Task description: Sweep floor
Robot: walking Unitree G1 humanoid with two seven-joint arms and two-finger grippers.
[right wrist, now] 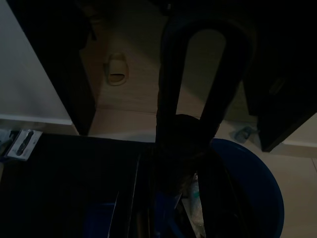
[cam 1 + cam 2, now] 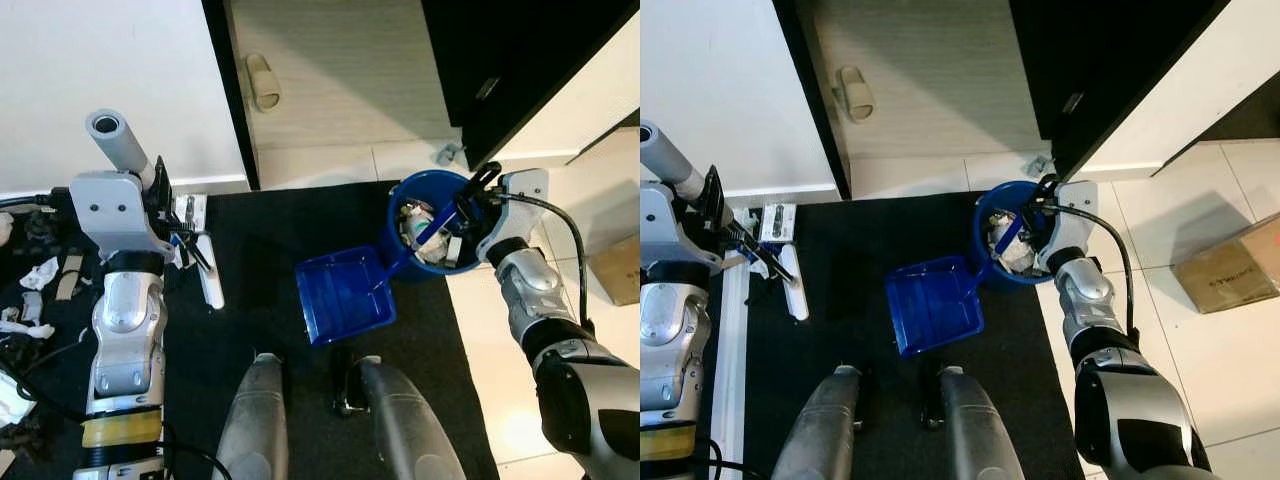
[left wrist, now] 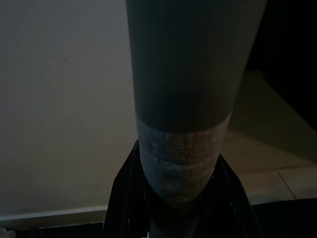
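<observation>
Left eye view. Your left claw (image 2: 160,195) is closed around the grey broom handle (image 2: 118,140), which rises toward the camera; the white broom head (image 2: 208,270) rests on the black mat (image 2: 260,240) just below it. Your right claw (image 2: 478,195) is closed on the upper end of the blue dustpan handle (image 2: 425,235), above the rim of the blue bin (image 2: 400,215). The dustpan (image 2: 343,293) lies tilted on the mat, its back edge touching the bin's outer wall. The bin holds crumpled paper and wrappers. Scraps of litter (image 2: 40,275) lie at the mat's left edge.

Right eye view. You see the bin (image 2: 985,250) standing at the mat's right edge, where pale tile floor (image 2: 1200,330) begins. A cardboard box (image 2: 1225,265) sits on the tile, well apart from the bin. A dark cabinet (image 2: 1100,60) overhangs the bin's far side. A slipper (image 2: 854,94) lies on the wooden floor beyond the mat. Open mat lies between the broom head and the dustpan.

Left wrist view. The broom handle (image 3: 185,99) runs up between the black fingers (image 3: 124,198), which press against both its sides.

Right wrist view. Very dark: the looped end of the dustpan handle (image 1: 205,74) stands in the claw, with the bin rim (image 1: 267,183) beneath.
</observation>
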